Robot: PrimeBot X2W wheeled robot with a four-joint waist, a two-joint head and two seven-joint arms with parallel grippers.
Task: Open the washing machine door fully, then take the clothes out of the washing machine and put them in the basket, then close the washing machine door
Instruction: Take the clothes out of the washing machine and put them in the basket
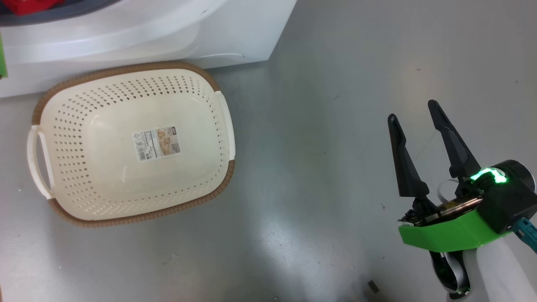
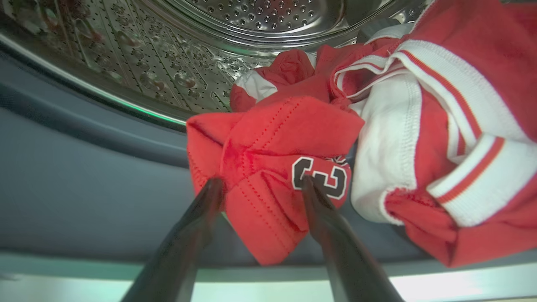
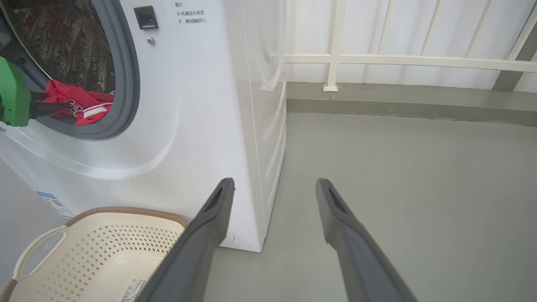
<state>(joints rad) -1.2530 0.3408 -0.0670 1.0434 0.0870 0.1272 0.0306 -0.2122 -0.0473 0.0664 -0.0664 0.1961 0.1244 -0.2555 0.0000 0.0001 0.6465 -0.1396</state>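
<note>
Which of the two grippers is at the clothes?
The left gripper: its jaws straddle the red clothes, while the right gripper hangs open above the floor.

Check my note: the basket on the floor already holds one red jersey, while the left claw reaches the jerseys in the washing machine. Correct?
No. In the head view the basket holds only its paper label, no jersey. The left claw does reach the jerseys in the washing machine.

The label in the basket is too small to read. The clothes are cut off by the view's edge (their number half folded away).
</note>
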